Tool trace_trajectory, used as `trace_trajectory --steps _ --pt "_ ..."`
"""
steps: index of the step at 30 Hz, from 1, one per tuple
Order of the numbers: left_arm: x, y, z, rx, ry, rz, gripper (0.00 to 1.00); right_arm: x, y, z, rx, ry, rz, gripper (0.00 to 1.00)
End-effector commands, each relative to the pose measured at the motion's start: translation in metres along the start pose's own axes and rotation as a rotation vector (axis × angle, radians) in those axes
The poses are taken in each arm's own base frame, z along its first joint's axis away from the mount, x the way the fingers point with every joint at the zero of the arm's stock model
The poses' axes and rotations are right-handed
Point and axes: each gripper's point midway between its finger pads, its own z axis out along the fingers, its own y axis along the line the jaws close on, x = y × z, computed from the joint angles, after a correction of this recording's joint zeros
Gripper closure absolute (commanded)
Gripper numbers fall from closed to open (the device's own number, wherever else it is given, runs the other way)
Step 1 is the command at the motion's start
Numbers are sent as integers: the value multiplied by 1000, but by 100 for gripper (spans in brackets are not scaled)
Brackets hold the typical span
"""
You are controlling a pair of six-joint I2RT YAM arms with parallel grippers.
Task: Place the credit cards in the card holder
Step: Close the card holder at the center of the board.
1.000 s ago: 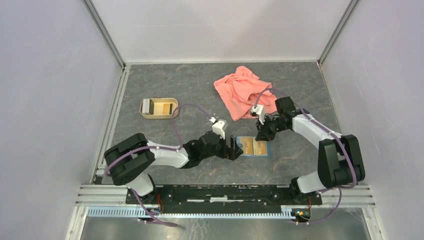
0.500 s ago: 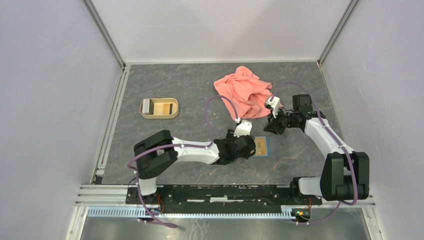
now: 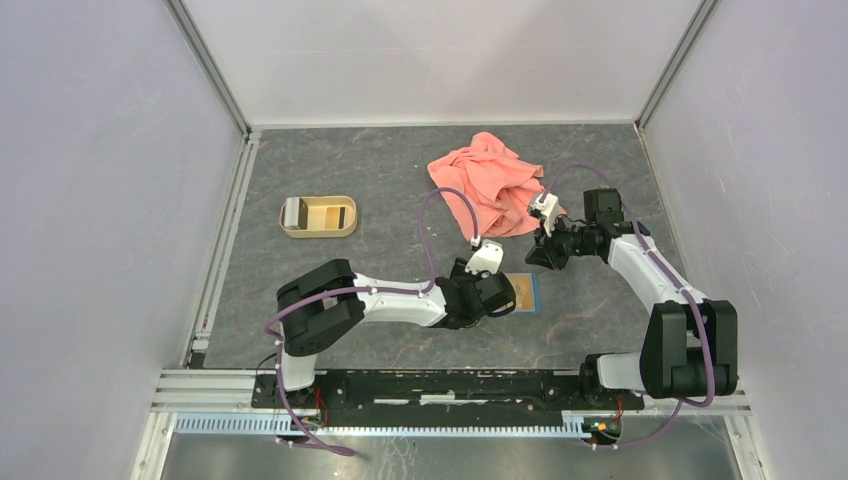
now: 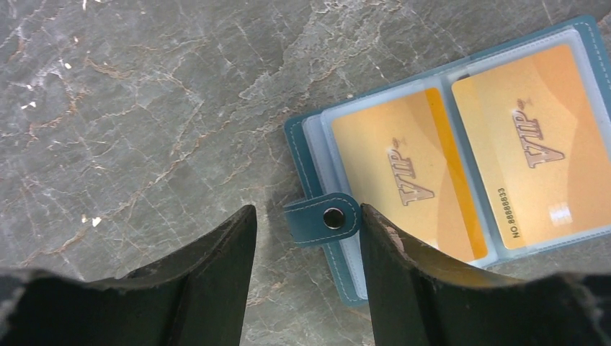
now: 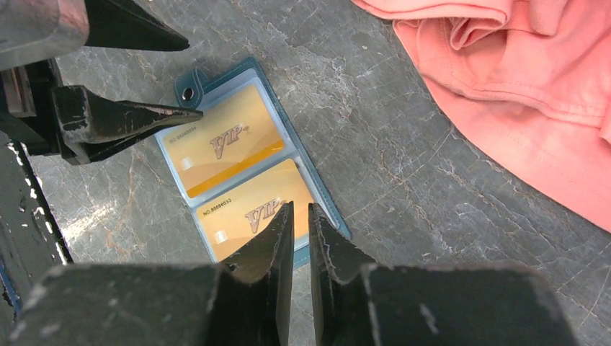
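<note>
Two orange-tan VIP cards (image 4: 461,158) are lying sleeved in your open teal wallet (image 4: 308,155); left gripper (image 4: 306,238) is straddling its snap tab (image 4: 323,218), jaws apart, to fold it; right gripper (image 5: 295,238) is hovering nearly shut, empty

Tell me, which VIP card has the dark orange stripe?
The credit card on the snap button side of the card holder, nearest the left tool. The other card has no stripe.

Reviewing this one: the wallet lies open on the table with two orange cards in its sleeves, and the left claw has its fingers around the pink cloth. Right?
Not quite. The wallet lies open with two orange cards in its sleeves, but the left claw has its fingers either side of the wallet's snap tab, not the pink cloth. The left wrist view shows it.
</note>
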Motion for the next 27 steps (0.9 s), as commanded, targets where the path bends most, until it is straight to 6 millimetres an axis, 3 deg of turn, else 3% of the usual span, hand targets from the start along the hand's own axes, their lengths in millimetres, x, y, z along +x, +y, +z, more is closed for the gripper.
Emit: trace_trajectory --steps 1,19,27 --pt "-13 14 -1 -76 -50 27 39 -1 4 2 -27 -12 10 82" --pt "-17 29 -8 -76 -62 -66 57 2 6 3 -45 -5 19 82" --pt "-14 27 -2 -6 -40 -132 65 7 5 6 -50 12 45 81"
